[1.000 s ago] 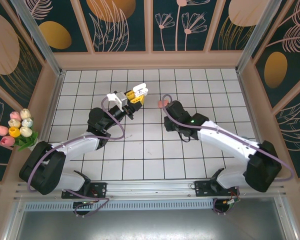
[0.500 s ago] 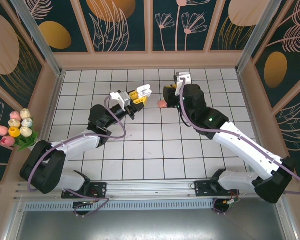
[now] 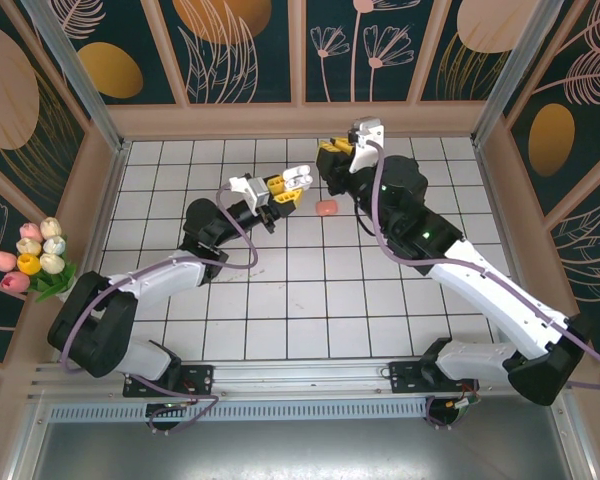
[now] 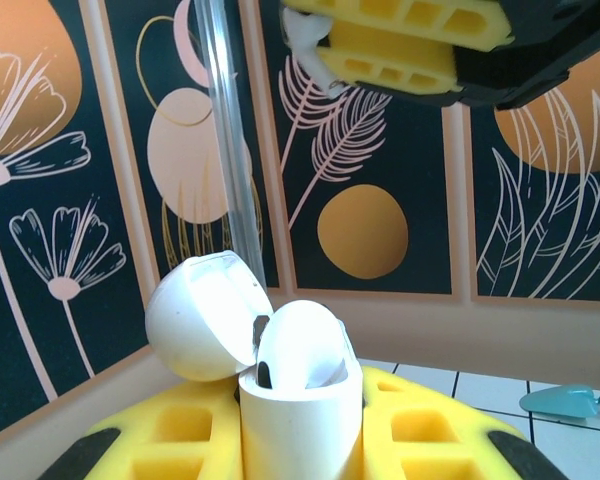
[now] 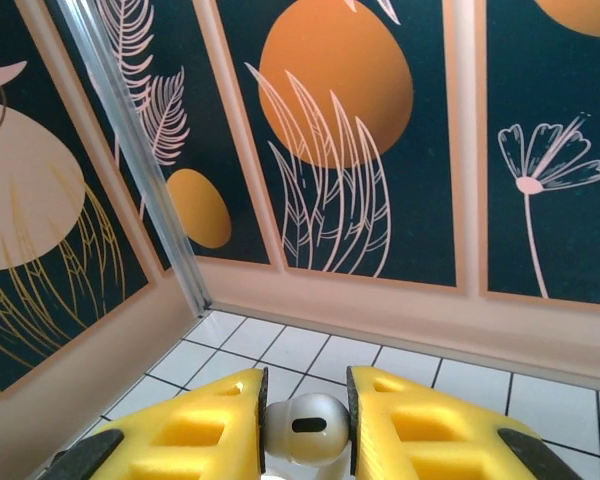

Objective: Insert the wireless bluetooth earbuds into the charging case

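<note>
Left gripper [image 3: 288, 184]: clenched on the charging case [image 4: 300, 410], lid open; it has shifted slightly toward the right arm.
Right gripper [image 3: 330, 151]: grasping a white earbud [image 5: 302, 428] between its pads; it has moved farther back.

case [image 4: 300, 400] in left gripper [image 4: 302, 445], earbud [image 5: 302, 428] in right gripper [image 5: 304, 445]

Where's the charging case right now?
Top view: charging case clamped in the left gripper, lid open, above the rear tiles, just left of the right gripper.
</note>
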{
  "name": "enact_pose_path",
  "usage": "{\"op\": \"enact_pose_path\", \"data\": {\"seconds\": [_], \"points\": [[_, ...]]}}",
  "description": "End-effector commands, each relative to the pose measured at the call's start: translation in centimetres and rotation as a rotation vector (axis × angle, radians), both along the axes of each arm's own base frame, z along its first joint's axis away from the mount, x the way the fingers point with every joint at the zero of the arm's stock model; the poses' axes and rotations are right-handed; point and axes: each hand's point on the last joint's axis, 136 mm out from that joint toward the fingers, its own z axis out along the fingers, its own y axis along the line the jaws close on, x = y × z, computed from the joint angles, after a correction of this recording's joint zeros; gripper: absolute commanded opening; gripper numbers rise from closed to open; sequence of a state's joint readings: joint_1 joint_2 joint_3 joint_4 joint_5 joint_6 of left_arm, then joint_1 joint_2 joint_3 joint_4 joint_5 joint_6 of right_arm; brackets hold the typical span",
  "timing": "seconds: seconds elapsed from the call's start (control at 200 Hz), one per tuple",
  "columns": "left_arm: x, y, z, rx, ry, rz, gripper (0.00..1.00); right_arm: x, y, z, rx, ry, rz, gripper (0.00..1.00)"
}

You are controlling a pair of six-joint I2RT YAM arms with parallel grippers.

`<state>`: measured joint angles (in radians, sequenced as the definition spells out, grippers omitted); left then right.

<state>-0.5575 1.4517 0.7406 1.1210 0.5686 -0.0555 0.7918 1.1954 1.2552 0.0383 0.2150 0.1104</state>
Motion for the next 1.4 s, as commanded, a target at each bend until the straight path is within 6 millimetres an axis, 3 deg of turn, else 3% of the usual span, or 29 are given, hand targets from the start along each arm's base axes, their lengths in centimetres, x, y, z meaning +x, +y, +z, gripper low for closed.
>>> {"op": "enact_pose_path", "data": {"seconds": [0.0, 0.4, 0.921, 1.396], "points": [[-0.3, -0.6, 1.7, -0.013, -0.058, -0.031, 0.0, -0.1, 0.7, 2.2, 0.078, -0.049, 0.064, 0.27], [0.0, -0.9, 2.8, -0.033, -0.073, -0.039, 0.0, 0.6, 0.9, 1.0, 0.154, 0.014, 0.152, 0.27], [0.4, -0.9, 3.4, -0.046, -0.08, -0.026, 0.0, 0.6, 1.3, -1.8, 0.113, 0.057, 0.178, 0.27], [0.5, -0.9, 3.6, -0.058, -0.07, -0.033, 0.0, 0.9, 1.8, -2.8, 0.121, 0.074, 0.188, 0.27]]}}
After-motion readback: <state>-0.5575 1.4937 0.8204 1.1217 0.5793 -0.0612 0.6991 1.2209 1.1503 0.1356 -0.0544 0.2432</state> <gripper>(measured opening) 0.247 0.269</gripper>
